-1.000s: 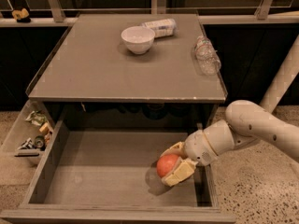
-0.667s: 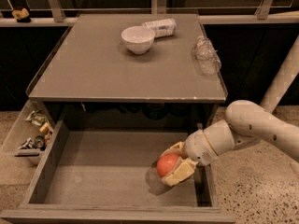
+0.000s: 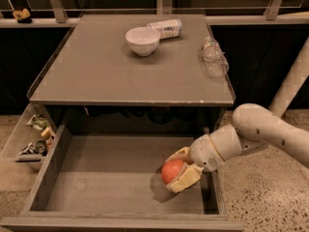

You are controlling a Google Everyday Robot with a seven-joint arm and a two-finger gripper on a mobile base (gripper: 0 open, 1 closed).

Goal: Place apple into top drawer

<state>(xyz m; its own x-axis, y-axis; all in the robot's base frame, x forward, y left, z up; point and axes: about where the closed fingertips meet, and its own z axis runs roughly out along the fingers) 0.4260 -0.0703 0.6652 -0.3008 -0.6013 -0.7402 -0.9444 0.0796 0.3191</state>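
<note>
The red-orange apple [image 3: 172, 170] is held between the pale fingers [image 3: 185, 179] of my gripper [image 3: 177, 169]. The gripper reaches in from the right and sits low inside the open top drawer [image 3: 96, 178], over its right front part. The drawer is wide, shallow and grey, pulled out below the grey cabinet top [image 3: 96, 76]. A dark shadow lies on the drawer floor just under the apple. Whether the apple touches the floor I cannot tell. The white arm [image 3: 270, 134] comes in from the right edge.
On the cabinet top stand a white bowl [image 3: 143, 40], a lying packet [image 3: 166, 28] behind it and a clear plastic bottle [image 3: 214, 57] on its side at the right. A small pale side bin [image 3: 29, 139] with clutter sits at the left. The floor is speckled.
</note>
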